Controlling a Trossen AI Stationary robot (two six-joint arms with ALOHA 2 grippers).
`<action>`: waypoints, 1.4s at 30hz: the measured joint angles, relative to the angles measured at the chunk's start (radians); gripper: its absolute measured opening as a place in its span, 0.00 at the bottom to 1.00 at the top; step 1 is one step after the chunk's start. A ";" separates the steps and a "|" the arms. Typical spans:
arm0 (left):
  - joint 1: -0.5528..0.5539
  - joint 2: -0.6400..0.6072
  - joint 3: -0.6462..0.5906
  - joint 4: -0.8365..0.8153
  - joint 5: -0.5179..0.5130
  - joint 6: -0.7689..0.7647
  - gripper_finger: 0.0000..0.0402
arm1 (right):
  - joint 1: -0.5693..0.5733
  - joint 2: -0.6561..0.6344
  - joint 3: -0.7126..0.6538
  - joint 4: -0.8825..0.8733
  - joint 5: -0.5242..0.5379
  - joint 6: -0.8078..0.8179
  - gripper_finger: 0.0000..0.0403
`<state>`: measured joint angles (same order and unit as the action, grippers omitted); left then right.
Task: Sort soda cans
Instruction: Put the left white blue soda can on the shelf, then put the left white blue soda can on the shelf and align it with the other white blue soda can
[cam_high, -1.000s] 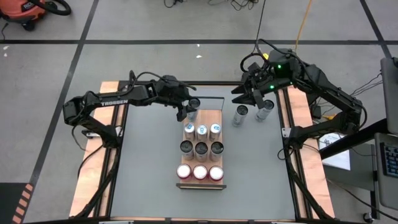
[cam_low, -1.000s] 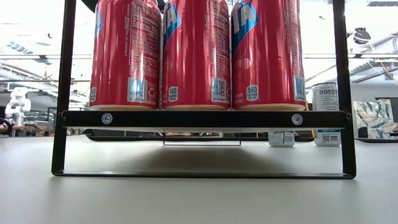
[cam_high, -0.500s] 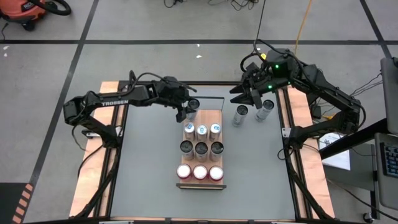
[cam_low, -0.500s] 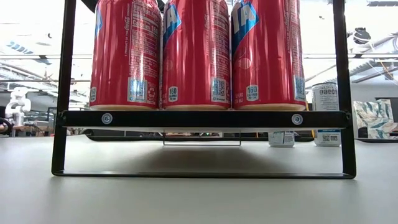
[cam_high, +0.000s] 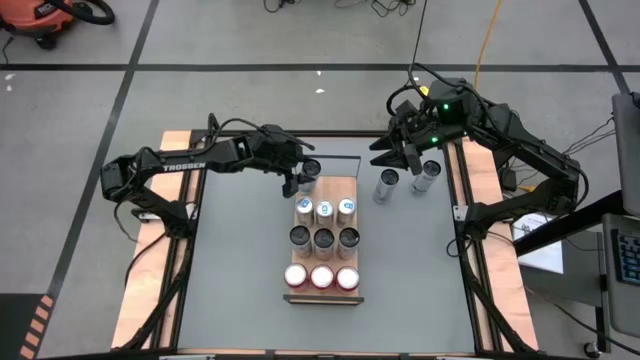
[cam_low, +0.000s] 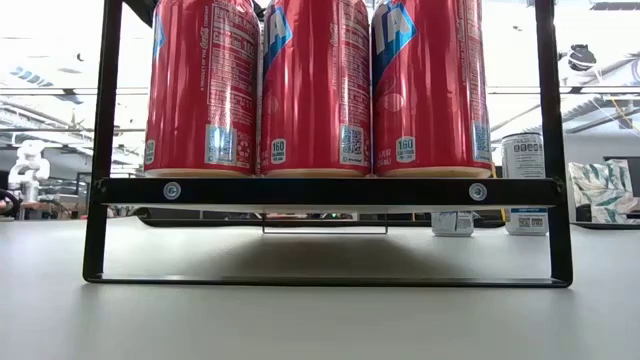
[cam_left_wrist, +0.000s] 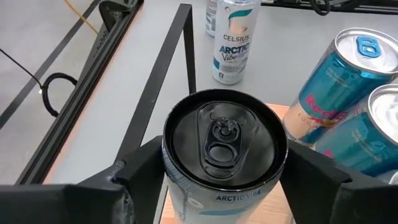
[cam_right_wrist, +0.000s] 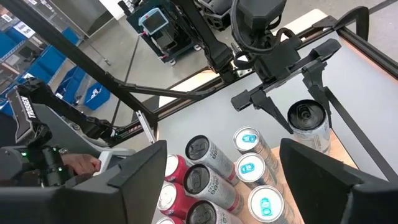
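Note:
A black-framed rack with a wooden board (cam_high: 322, 257) holds three blue cans (cam_high: 325, 209), three dark-topped silver cans (cam_high: 323, 238) and three red cans (cam_high: 321, 277) in rows. My left gripper (cam_high: 300, 176) is shut on another dark-topped silver can (cam_left_wrist: 222, 140) at the board's far left corner, beside the blue row. My right gripper (cam_high: 404, 152) hangs open and empty above the table's far right. Just on its near side, two more silver cans (cam_high: 388, 183) (cam_high: 425, 175) stand on the table. My left gripper pinches the silver can's upper wall, just below the rim (cam_left_wrist: 174, 180), between its two fingers, one on each side. The fingers (cam_left_wrist: 140, 171) slant down from the table's left side. The can stands upright. Its base is out of view, so I cannot tell whether it rests on the board.
The rack's black frame (cam_left_wrist: 186, 43) rises beside the held can. In the low view the red cans (cam_low: 315, 85) stand on the rack's raised shelf. Bare grey table lies left and right of the rack. Wooden strips (cam_high: 178, 200) run along both table sides.

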<state>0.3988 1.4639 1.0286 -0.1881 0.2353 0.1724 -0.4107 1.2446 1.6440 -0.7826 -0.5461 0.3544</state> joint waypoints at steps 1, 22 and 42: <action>0.000 0.000 0.000 -0.001 -0.001 0.005 0.67 | 0.000 0.000 0.000 0.000 0.000 0.000 0.71; 0.000 -0.044 0.053 -0.085 -0.059 0.017 0.86 | 0.000 0.013 0.001 0.012 0.025 -0.029 0.71; -0.037 -0.335 0.282 -0.236 -0.183 -0.285 0.85 | 0.000 0.063 0.001 -0.044 0.100 -0.060 0.71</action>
<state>0.3621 1.1293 1.3104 -0.4242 0.0522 -0.1130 -0.4107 1.3075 1.6447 -0.8263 -0.4459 0.2944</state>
